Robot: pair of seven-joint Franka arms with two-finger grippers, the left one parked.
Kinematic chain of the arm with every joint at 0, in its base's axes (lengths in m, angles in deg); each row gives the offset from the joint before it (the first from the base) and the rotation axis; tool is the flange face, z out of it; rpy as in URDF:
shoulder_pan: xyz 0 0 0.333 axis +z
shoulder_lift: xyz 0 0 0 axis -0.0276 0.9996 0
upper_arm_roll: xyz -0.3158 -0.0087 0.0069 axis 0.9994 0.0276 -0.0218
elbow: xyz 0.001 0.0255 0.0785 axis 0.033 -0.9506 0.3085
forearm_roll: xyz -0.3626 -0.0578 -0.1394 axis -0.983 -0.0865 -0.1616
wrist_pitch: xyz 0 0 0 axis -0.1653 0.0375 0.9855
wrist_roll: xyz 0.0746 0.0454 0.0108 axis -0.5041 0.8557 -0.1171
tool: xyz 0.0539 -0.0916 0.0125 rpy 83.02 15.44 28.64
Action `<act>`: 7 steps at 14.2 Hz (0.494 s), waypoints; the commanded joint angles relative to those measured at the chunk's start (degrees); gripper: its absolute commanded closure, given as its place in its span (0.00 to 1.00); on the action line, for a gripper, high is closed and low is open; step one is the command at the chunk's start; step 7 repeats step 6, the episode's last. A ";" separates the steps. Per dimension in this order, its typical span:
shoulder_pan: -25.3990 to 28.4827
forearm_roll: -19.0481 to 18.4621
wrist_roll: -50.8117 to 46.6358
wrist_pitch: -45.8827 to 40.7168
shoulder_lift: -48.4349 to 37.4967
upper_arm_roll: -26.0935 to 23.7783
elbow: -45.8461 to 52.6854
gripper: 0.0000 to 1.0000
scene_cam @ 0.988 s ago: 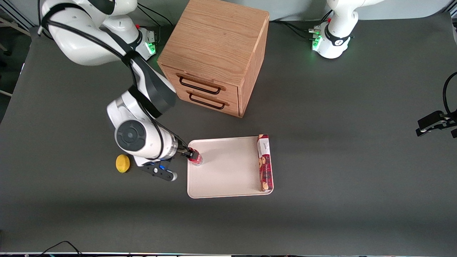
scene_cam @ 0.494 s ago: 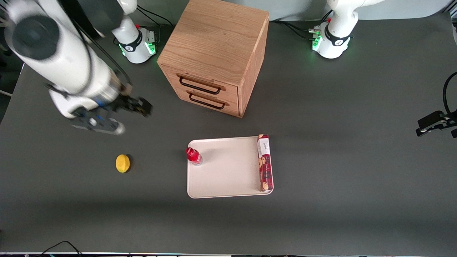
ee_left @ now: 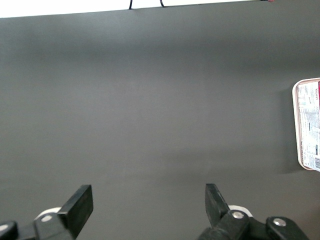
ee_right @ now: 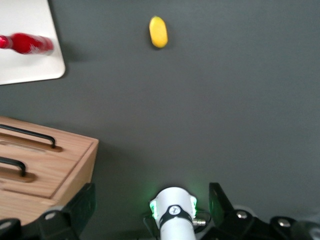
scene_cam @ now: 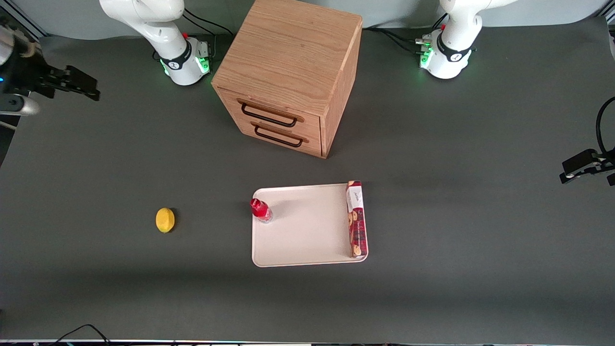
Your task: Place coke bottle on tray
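The coke bottle (scene_cam: 260, 210), small and red with a red cap, stands upright on the cream-white tray (scene_cam: 307, 235), close to the tray edge that faces the working arm's end of the table. The right wrist view also takes in the coke bottle (ee_right: 25, 43) on a corner of the tray (ee_right: 30, 70). My right gripper (scene_cam: 89, 86) hangs open and empty high above the table at the working arm's end, far from the bottle. In the wrist view the gripper (ee_right: 151, 189) has its fingers spread wide with nothing between them.
A long red biscuit box (scene_cam: 357, 218) lies along the tray edge toward the parked arm's end. A yellow lemon (scene_cam: 165, 220) sits on the mat toward the working arm's end. The wooden drawer cabinet (scene_cam: 293, 72) stands farther from the front camera than the tray.
My gripper let go of the coke bottle, which stays upright on the tray. The arm then pulled away and up toward the working arm's end of the table.
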 commanded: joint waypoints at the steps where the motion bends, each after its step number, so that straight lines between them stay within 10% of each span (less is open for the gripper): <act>1: 0.38 1.25 2.21 10.33 -12.16 1.70 -20.52 0.00; 7: 0.56 1.33 2.21 9.91 -7.62 2.75 -15.02 0.00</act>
